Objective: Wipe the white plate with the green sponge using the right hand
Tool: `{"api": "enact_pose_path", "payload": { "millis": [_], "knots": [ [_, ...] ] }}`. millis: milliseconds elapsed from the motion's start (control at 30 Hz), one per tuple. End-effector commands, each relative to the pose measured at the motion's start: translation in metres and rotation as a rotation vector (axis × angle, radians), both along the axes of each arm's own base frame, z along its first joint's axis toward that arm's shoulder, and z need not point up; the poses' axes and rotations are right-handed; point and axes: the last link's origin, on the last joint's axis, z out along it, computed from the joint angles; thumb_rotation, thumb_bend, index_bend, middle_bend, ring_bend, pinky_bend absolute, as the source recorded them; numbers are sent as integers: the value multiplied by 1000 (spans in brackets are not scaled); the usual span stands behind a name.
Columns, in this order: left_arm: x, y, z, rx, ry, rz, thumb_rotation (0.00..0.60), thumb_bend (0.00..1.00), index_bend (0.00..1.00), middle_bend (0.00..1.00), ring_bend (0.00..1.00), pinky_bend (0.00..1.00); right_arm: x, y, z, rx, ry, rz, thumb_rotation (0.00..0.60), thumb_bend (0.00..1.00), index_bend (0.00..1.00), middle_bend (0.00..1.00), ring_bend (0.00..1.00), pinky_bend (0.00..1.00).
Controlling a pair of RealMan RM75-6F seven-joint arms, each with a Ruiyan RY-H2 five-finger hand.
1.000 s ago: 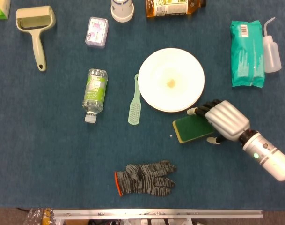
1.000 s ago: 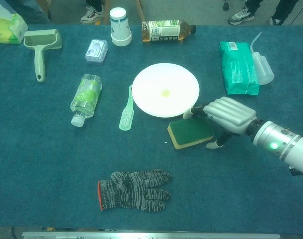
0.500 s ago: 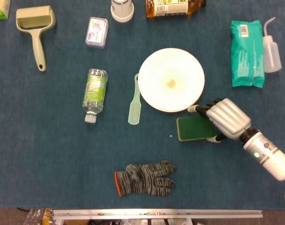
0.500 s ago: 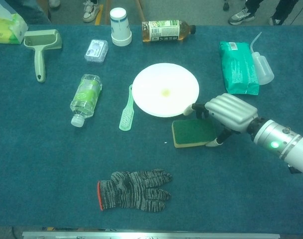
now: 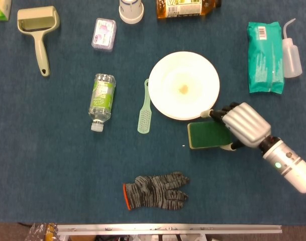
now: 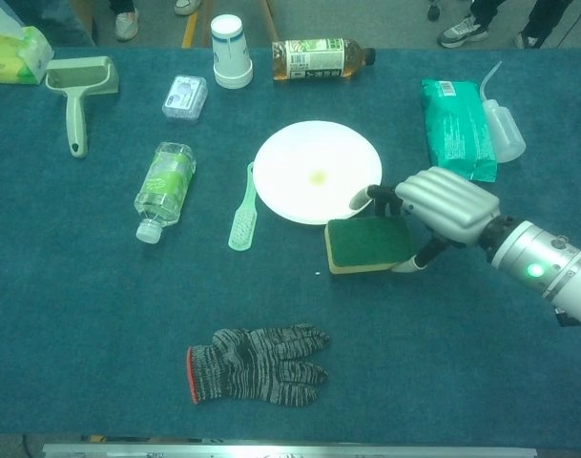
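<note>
One hand is visible to us, the right hand, and it grasps the green sponge from the sponge's right side, with fingers over the far edge and the thumb at the near edge. We see the sponge just beside the near right rim of the white plate; in the head view its far corner seems to touch the rim, but we cannot tell if it lies on the table or is lifted. A small yellowish spot sits near the middle of the plate. Left of the plate lies a pale green brush, and further left a plastic water bottle on its side. Near the front edge we see a grey knitted glove. Right of the plate, well apart, are a green packet and a squeeze bottle.
</note>
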Motion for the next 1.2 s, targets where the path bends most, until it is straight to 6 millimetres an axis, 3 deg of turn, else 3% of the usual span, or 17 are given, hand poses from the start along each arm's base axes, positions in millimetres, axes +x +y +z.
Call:
{"api": "enact_pose_path", "payload": {
  "millis": [33,433,900,1200],
  "knots": [
    [0,0,0,1,0,-1,600,202,155,23,29,270,8,-5,12,-24,-20,12,600,31,276,542,466,462],
    [1,0,0,-3,0,-2,600,202,155,22,29,270,37,-42,44,-129,-8,14,600,31,276,542,466,462],
    [0,-1,1,2,-3,1,600,202,155,23,29,270,48,-76,38,-145,56,-27,600,32,276,542,466,462],
    [-2,-2,2,3,-8,3,600,202,155,23,28,270,59,-96,24,-128,115,-36,600,33,276,543,466,462]
  ]
}}
